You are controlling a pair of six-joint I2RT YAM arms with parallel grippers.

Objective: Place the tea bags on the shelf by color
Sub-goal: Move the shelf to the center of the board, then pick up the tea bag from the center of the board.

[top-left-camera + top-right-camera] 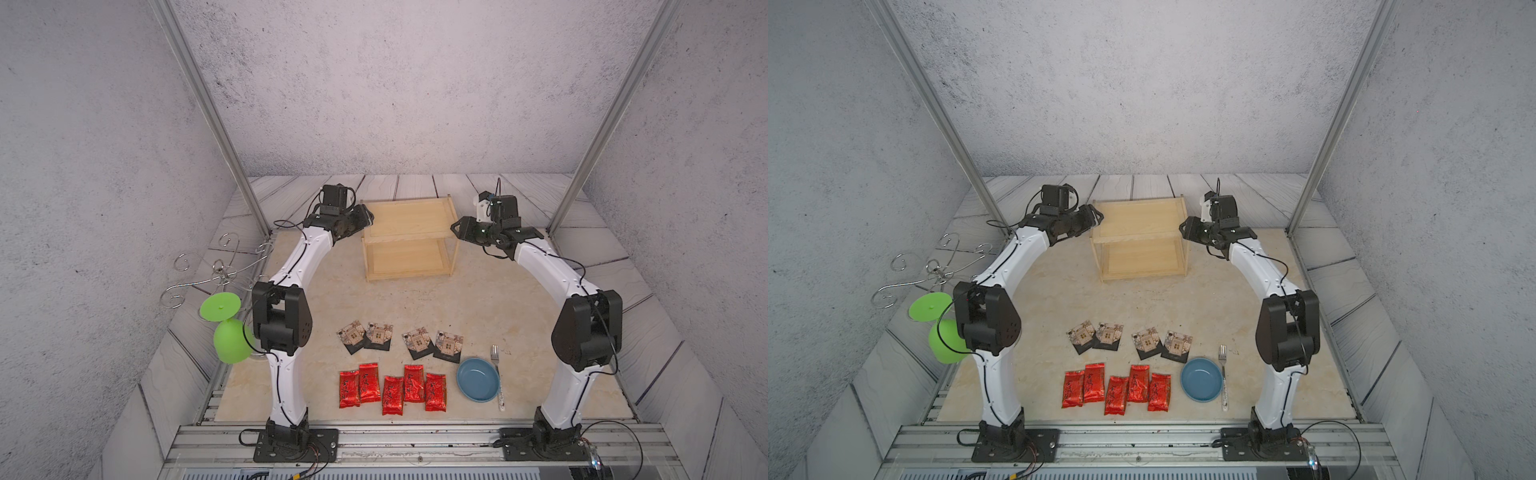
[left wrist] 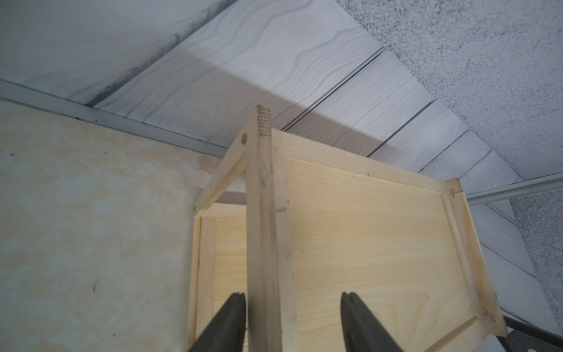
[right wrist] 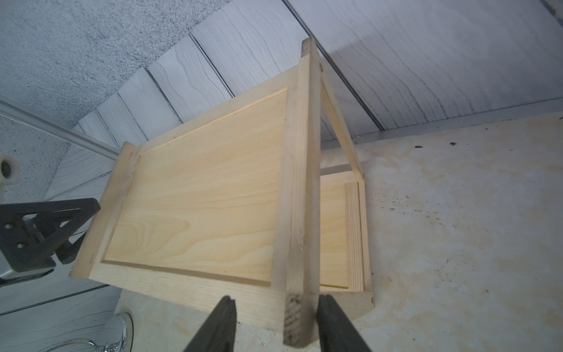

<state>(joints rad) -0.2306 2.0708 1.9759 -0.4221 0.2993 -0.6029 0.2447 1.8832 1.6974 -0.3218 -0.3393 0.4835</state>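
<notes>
Nine tea bags (image 1: 393, 395) lie untouched; left gripper (image 2: 292, 295) and right gripper (image 3: 276, 298), half-open and empty, straddle the shelf (image 1: 409, 222) at its posts; opening wider seems next.

The left arm (image 1: 286, 266) and right arm (image 1: 555, 270) wear glossy white curved shells dotted with small dark screws. Bulky matte black housings (image 1: 282, 320) form each elbow and wrist, and thin black cables trail along the shells. Each arm's foot is a black base plate (image 1: 297, 442) with silver bolts. The left end effector (image 2: 292, 300) has dark grey tapering fingers (image 2: 227, 320); the right wrist carries a white mount (image 1: 483, 208).
</notes>
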